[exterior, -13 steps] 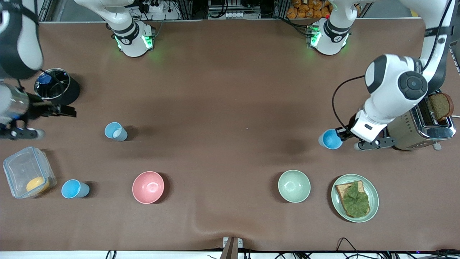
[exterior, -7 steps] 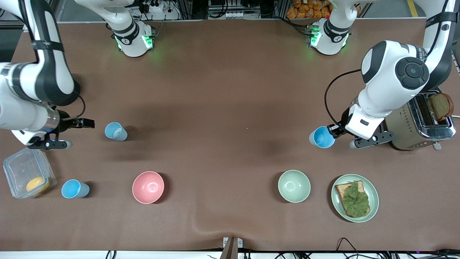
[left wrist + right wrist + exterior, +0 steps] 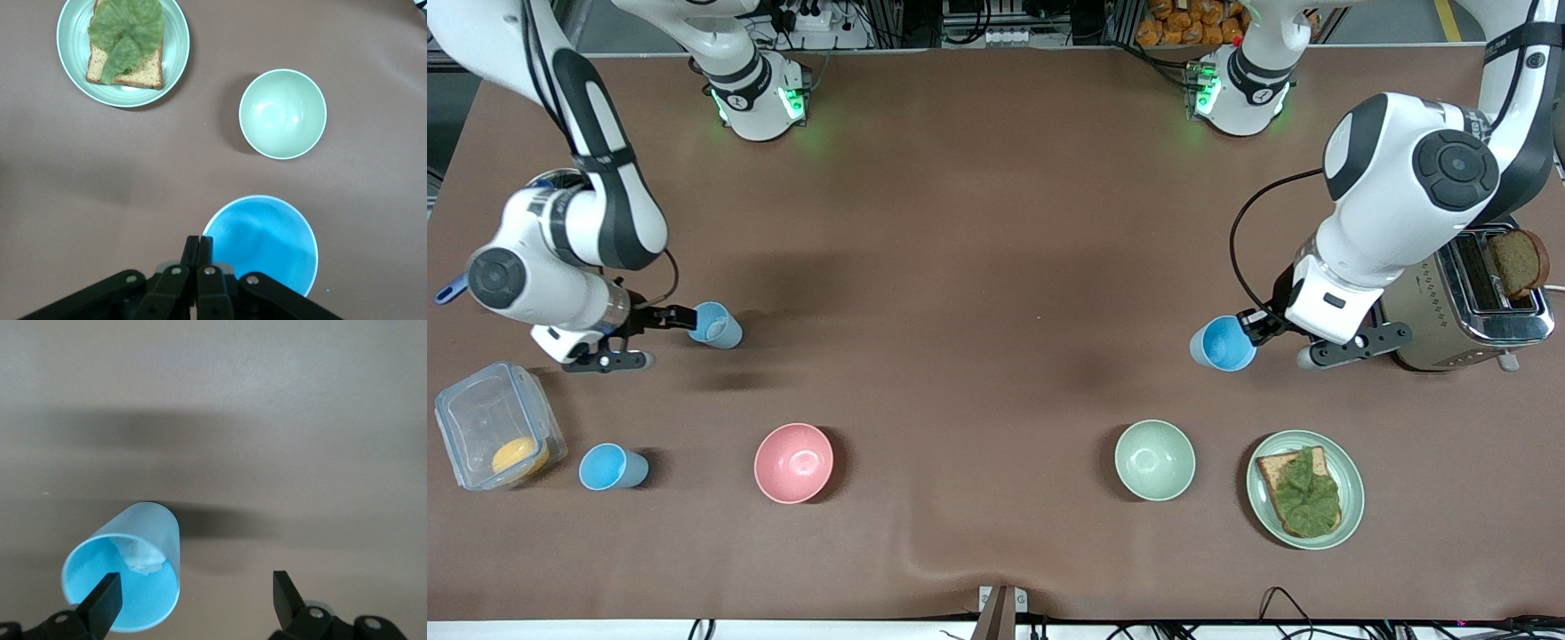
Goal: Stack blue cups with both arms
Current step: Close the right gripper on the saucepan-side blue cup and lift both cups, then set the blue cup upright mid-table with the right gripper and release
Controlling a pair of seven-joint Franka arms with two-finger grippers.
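The right tool is wide open, one finger already at the pale cup. The left tool pinches the bright cup's rim.

The left arm bends down from its base at the top. Its wrist points to the middle of the bench. The left gripper is pinched tight on the rim of a blue cup and holds it up.

The right arm bends low too. The right gripper has its fingers spread wide, one tip over a paler cup.
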